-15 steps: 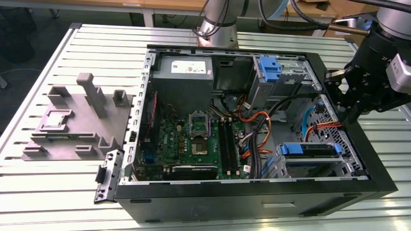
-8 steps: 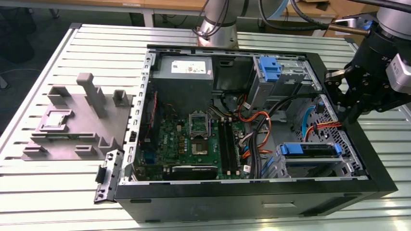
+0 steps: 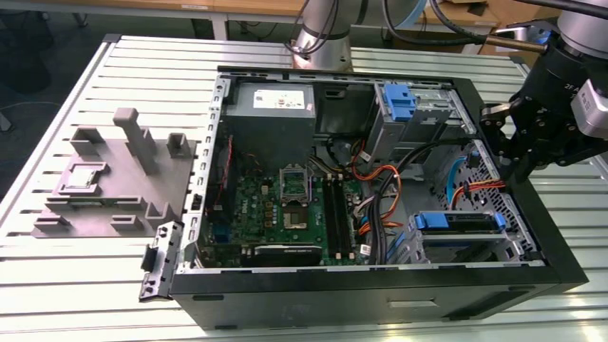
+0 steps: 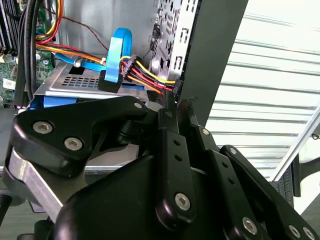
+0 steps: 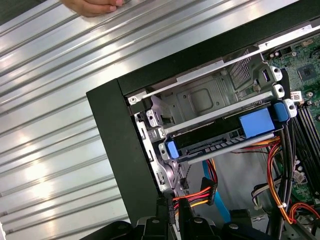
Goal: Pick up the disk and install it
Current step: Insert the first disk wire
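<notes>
**Desk:** Entry one, the disk. Location?

**Operator:** I logged the disk (image 5: 225,135) standing on edge in the drive cage (image 5: 200,97), in the slot nearer the motherboard (image 3: 285,206). The blue tabs of its carrier faced up out of the case. From what I could see it looked seated, not carried.

**Desk:** Entry two, the gripper.

**Operator:** The gripper (image 3: 522,171) hung just over the case wall (image 5: 117,150) beside that cage. Its fingers (image 4: 170,125) were slightly apart with nothing between them.

**Desk:** Entry three, near items.

**Operator:**
- A power connector (image 5: 207,189) on red, yellow and black wires lay close to the fingertips.
- A blue data cable (image 4: 115,52) looped over the cage.
- The grey holder block (image 3: 114,178) stood well apart on the slatted table (image 3: 114,285).
- A person's hand (image 5: 95,6) rested at the table's far edge.

**Desk:** Handling notes?

**Operator:**
- I judged that seating mattered most: both carrier tabs should sit level in the rails, and any press should go square on the carrier, not the label.
- I wanted the wrist clear of the loose wiring, since a snagged lead could tug the disk askew.
- I could not tell whether either cable was plugged in.
</notes>
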You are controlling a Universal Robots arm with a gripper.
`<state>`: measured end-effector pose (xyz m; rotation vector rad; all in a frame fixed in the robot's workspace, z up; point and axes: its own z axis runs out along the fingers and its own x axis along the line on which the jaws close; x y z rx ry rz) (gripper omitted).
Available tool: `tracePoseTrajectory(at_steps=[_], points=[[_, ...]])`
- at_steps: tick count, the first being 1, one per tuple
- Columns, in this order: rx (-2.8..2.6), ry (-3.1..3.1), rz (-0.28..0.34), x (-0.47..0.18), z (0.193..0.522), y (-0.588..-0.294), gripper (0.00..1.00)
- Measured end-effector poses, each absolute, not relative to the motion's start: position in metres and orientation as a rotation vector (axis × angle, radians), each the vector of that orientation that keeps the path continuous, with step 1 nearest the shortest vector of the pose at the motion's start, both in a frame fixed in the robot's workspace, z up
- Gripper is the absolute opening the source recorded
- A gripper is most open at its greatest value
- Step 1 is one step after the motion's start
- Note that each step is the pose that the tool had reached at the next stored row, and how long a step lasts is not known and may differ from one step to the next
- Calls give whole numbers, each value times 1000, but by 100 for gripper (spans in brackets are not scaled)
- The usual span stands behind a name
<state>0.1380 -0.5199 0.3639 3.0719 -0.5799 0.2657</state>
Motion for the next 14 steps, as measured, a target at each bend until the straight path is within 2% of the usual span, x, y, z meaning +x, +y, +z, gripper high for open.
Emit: tracePoseTrajectory(at_steps=[3,4,14], points=[[3072,-580,266,138,364,-520,25],[3072,-580,266,138,364,-520,31],[3072,-580,267,138,363,-520,31]])
